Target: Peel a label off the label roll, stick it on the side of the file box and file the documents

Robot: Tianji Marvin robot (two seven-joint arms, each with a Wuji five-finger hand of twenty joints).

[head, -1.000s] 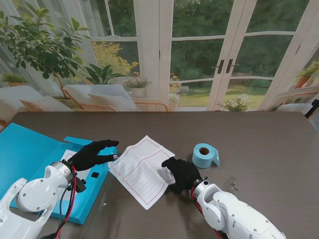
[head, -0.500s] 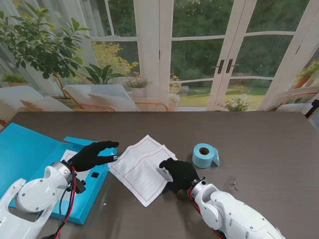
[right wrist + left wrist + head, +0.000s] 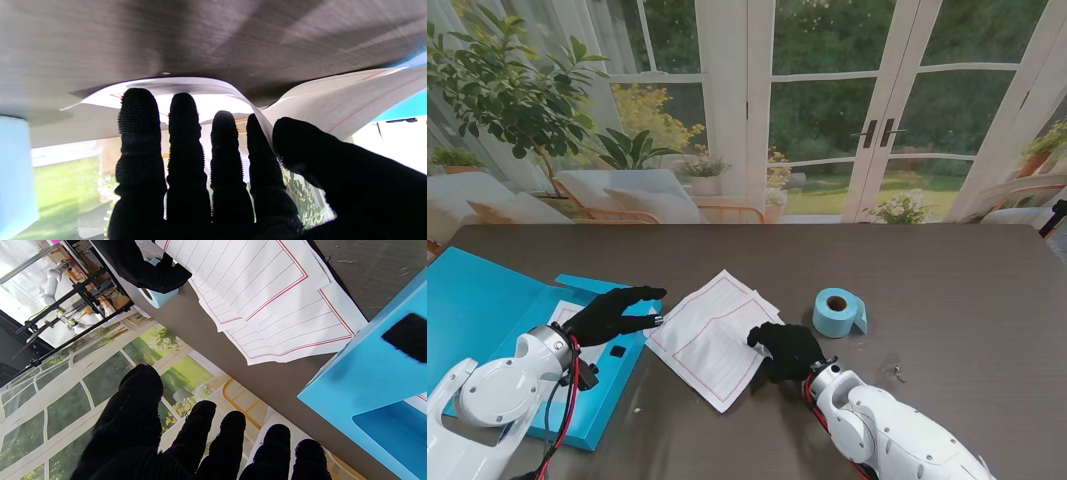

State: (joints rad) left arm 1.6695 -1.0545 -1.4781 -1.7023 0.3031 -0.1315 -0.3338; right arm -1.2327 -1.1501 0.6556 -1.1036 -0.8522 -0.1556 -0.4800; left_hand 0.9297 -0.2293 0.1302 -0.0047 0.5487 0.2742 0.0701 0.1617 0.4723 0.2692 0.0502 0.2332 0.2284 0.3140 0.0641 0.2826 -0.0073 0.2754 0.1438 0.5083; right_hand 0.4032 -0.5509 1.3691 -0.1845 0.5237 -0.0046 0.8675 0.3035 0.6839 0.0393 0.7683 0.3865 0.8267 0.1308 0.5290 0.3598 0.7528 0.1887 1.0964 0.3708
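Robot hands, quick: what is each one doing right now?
Left robot hand: open, holding nothing, above the bright blue plastic file box.
Right robot hand: closing on the white red-lined paper sheets, edge between thumb and finger.

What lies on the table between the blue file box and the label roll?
In the stand view, the white lined documents lie between the file box and the label roll, with the right hand on their near right edge.

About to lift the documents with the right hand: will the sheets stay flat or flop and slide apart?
Likely floppy: in the right wrist view the documents already bow where the right hand is closing on an edge. They look like loose fanned sheets, so they may slide apart. Probably very light.
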